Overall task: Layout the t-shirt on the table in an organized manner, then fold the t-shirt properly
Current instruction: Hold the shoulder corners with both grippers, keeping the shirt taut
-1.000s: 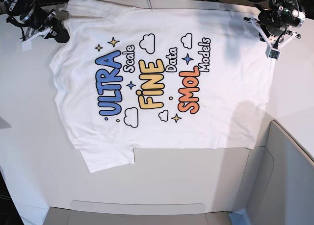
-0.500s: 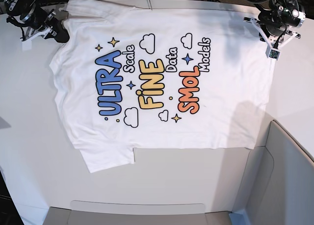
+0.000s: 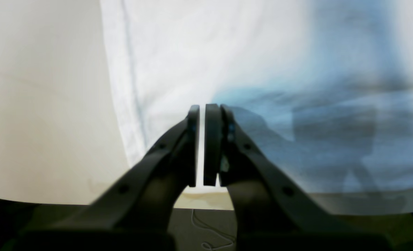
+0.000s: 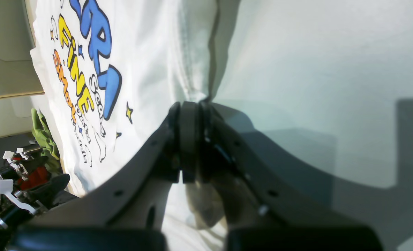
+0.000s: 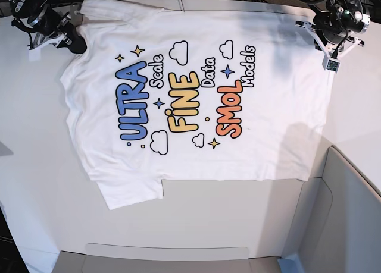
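Observation:
The white t-shirt [image 5: 196, 94] lies flat on the white table [image 5: 36, 166], print up, with blue "ULTRA", yellow "FINE" and orange "SMOL". My right gripper [image 5: 76, 45] sits at the shirt's far left edge by the sleeve. In the right wrist view it [image 4: 189, 104] is shut, tips at a raised seam fold of the shirt [image 4: 150, 52], with no cloth seen between the fingers. My left gripper [image 5: 330, 60] is over the shirt's far right corner. In the left wrist view it [image 3: 202, 111] is shut with a hairline gap, above the shirt [image 3: 227, 52] near its hem.
A grey panel [image 5: 351, 213] stands at the right front and another [image 5: 166, 258] along the front edge. The table's dark far edge and cables [image 3: 210, 237] lie just behind the left gripper. A green cloth [image 4: 44, 132] and robot hardware [image 4: 4, 195] show beyond the shirt.
The right arm has shifted slightly toward the shirt; its tip stays at the shirt's edge. The shirt and the left arm have not visibly moved.

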Tool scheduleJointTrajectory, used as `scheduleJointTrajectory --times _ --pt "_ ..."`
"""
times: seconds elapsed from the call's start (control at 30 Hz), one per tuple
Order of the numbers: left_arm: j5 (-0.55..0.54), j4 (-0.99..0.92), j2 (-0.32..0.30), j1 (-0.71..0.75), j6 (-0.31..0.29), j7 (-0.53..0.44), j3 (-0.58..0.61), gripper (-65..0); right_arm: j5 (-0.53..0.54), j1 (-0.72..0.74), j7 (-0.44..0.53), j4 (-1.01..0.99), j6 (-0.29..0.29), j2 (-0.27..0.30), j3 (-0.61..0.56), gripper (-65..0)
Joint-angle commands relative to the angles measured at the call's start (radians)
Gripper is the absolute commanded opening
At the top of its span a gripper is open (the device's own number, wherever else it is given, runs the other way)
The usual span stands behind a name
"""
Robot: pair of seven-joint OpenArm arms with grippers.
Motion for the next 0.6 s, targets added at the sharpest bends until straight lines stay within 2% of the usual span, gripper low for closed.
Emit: scheduleJointTrajectory --times 0.0,0.43,0.57 --pt "-0.005 0.014 -0.011 0.0 0.001 -0.011 -0.009 -60.7 -0.03 -0.004 -0.023 0.0 0.0 -0.003 -0.003 -65.0" --pt "-0.003 0.014 -0.011 -0.001 0.001 -0.011 -0.013 -60.7 -0.03 0.0 -0.023 0.0 0.0 -0.003 -0.003 -65.0" --pt "-0.006 0.019 -0.001 -0.015 0.001 -0.011 -0.076 -60.7 -0.03 0.0 -0.023 0.0 0.0 -0.003 -0.003 -65.0"
